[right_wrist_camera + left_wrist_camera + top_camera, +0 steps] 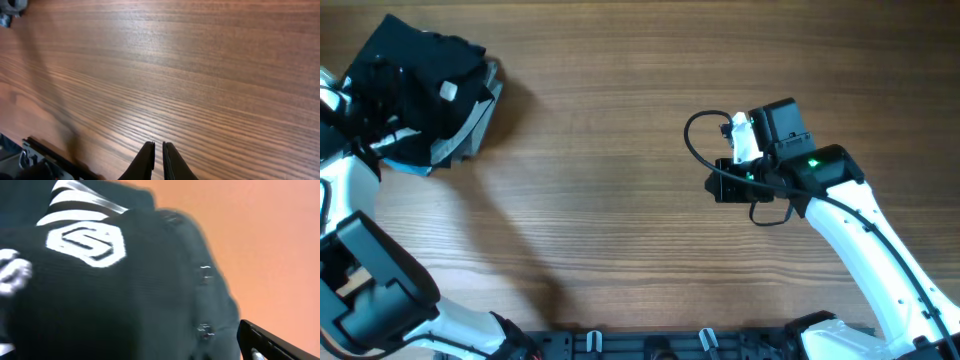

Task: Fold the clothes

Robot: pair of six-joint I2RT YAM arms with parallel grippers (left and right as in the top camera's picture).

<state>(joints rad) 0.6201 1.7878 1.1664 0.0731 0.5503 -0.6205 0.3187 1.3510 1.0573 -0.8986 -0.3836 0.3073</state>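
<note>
The two fingers (148, 157) of the right gripper (157, 146) are seen pressed almost together in the right wrist view, with only a thin slit between them. Nothing is held between them. They hang above bare wood of the table (620, 230), and no cloth is found near them. In the overhead view this gripper is placed at the right-centre of the table. A black cable (692, 135) is looped beside its wrist, and a small green light (812, 163) is lit on the arm behind it.

Of the left gripper (375, 112) only one dark finger (265, 342) is shown, at the lower right corner of the left wrist view. The other finger is not seen, but the jaws are spread wide, and no fabric is pinched. The finger is seen just beside the edge of the black T-shirt (420, 70), which fills most of that view and is blurred. A white hexagonal print (85, 242) and some white stripes (80, 202) are visible on the cloth.

From above, the T-shirt is seen bunched into a loose heap at the far left corner of the table, not laid flat. A small white tag (448, 91) is shown on top of it. The left arm is reached over the near-left side of the heap.
</note>
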